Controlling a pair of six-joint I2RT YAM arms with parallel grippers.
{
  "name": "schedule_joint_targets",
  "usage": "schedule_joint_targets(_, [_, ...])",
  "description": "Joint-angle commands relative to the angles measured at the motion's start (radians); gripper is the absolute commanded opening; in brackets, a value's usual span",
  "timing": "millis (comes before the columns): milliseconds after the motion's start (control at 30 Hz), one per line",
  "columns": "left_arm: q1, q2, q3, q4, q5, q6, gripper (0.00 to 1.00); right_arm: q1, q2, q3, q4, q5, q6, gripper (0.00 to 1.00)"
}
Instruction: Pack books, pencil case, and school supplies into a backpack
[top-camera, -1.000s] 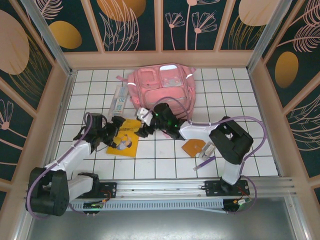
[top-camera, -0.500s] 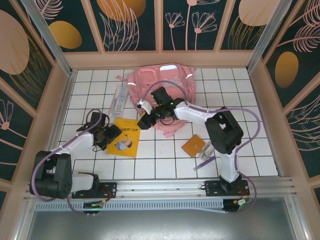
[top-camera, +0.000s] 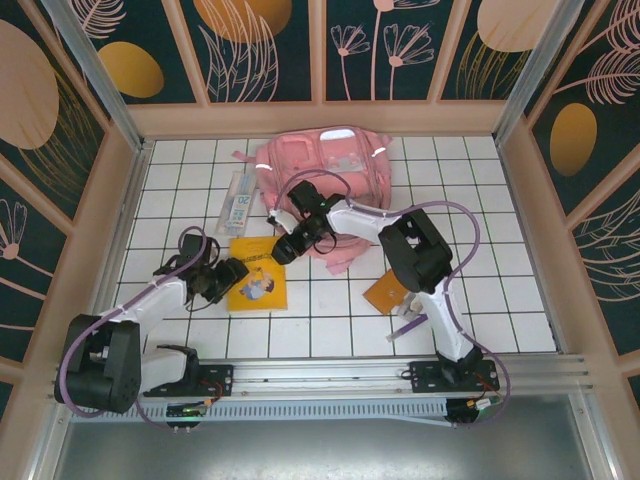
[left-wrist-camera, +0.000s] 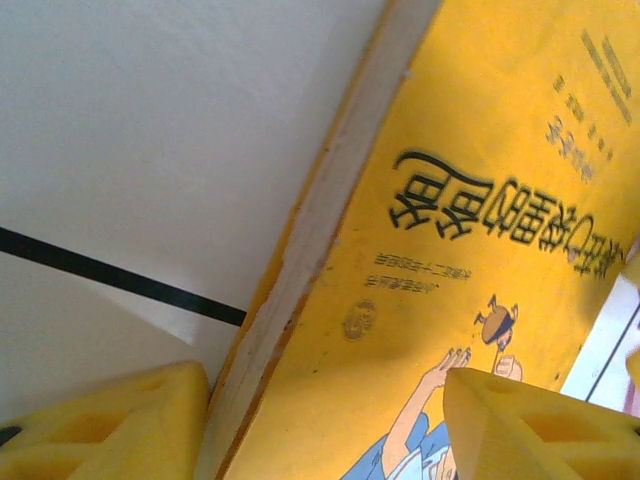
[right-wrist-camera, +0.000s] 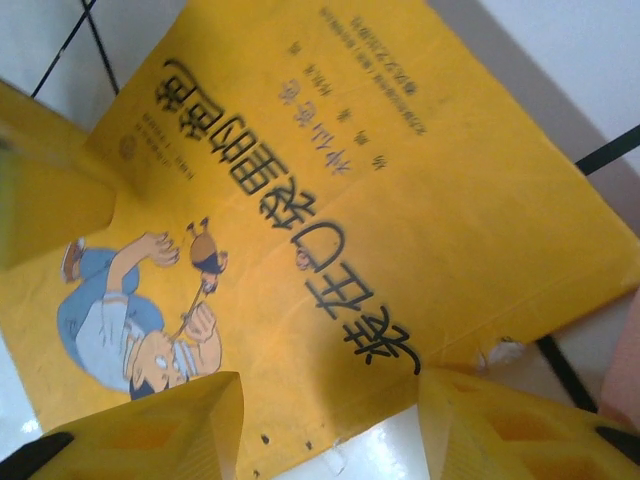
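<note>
The yellow-orange booklet (top-camera: 262, 290) lies flat on the white tiles in front of the pink backpack (top-camera: 320, 165). My left gripper (top-camera: 236, 272) is open at the booklet's left edge; in its wrist view the fingers (left-wrist-camera: 100, 425) straddle the page edge of the booklet (left-wrist-camera: 470, 200). My right gripper (top-camera: 281, 250) is open at the booklet's top right corner, its pads (right-wrist-camera: 150, 430) over the edge of the cover (right-wrist-camera: 330, 180). The pencil case (top-camera: 238, 200) lies left of the backpack. At the right sit the small orange booklet (top-camera: 386, 293), the whitish-grey item (top-camera: 418, 297) and the purple stick (top-camera: 410, 325).
Wooden walls ring the tiled table (top-camera: 330, 325). The right arm stretches across the backpack's lower front. A yellow pad of the left gripper (right-wrist-camera: 45, 200) shows at the left of the right wrist view. Bare tiles lie in front of the booklet.
My right gripper has swung left and down from the backpack's front to the booklet's top right corner. My left gripper has moved only slightly at the booklet's left edge.
</note>
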Motion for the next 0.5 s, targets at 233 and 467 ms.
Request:
schedule_joint_targets(233, [-0.089, 0.009, 0.052, -0.217, 0.071, -0.007, 0.86, 0.044, 0.007, -0.023, 0.056, 0.096, -0.105, 0.56])
schedule_joint_targets(467, [-0.086, 0.163, 0.118, -0.184, -0.063, 0.066, 0.85, 0.031, -0.12, -0.121, 0.071, 0.164, -0.037, 0.64])
